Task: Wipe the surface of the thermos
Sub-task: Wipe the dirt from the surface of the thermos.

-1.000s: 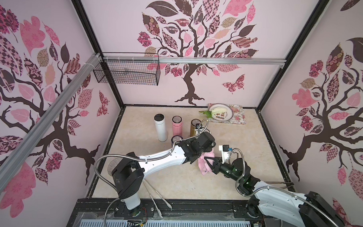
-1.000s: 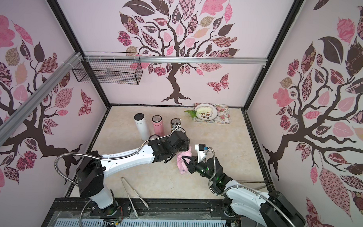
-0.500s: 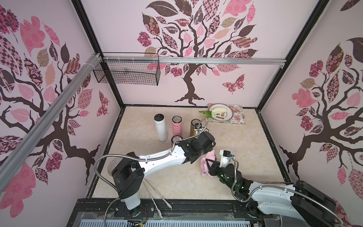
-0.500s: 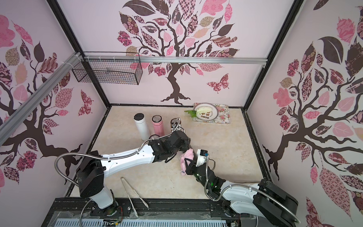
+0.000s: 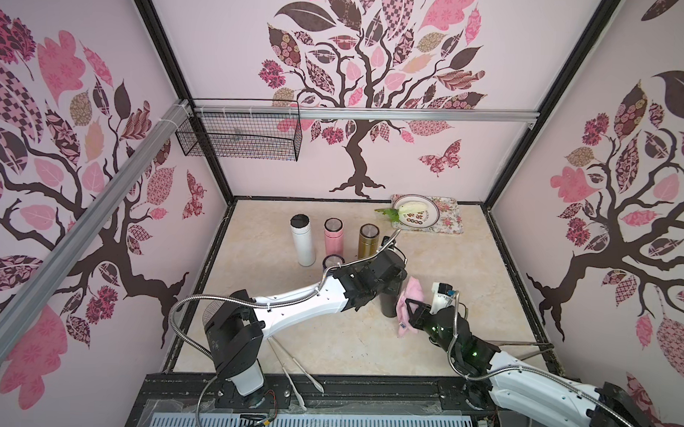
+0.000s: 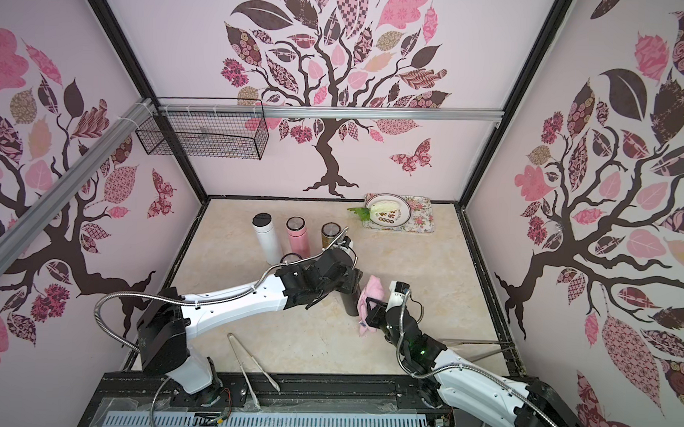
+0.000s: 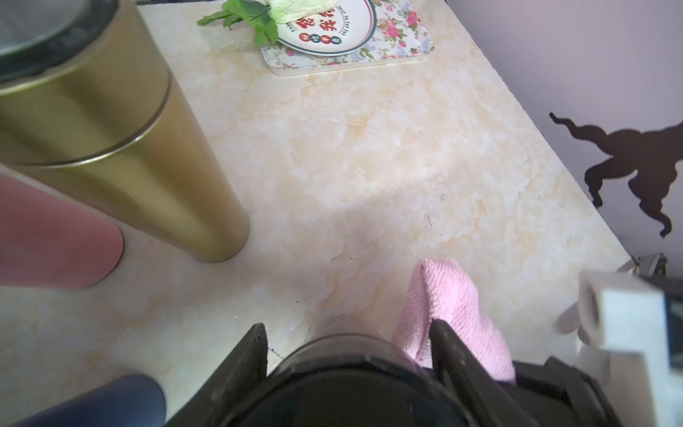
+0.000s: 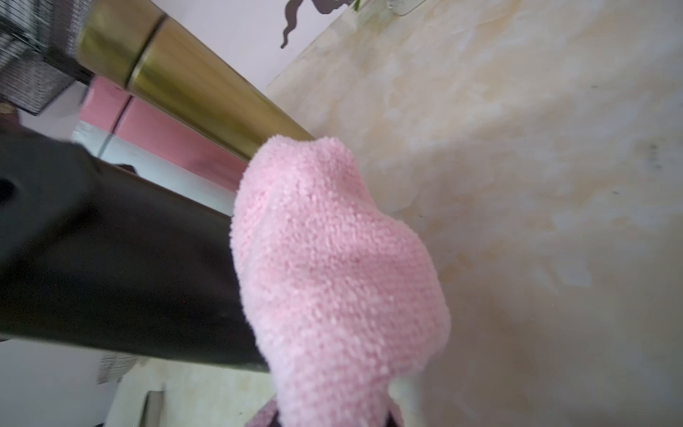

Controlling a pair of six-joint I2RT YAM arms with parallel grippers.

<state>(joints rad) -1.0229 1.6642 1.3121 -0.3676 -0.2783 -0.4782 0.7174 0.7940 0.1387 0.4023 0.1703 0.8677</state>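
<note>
Pinching pink cloth (image 5: 412, 297), right gripper (image 5: 412, 314) presses it against black thermos (image 5: 389, 307) clamped in left gripper (image 7: 349, 334).

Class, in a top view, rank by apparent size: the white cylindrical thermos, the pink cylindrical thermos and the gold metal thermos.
Largest: white cylindrical thermos.
Then pink cylindrical thermos and gold metal thermos: alike in size, left unranked.

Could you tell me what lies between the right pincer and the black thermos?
A fluffy pink cloth, gripped by the right pincer, presses against the black thermos; the right wrist view shows it.
</note>
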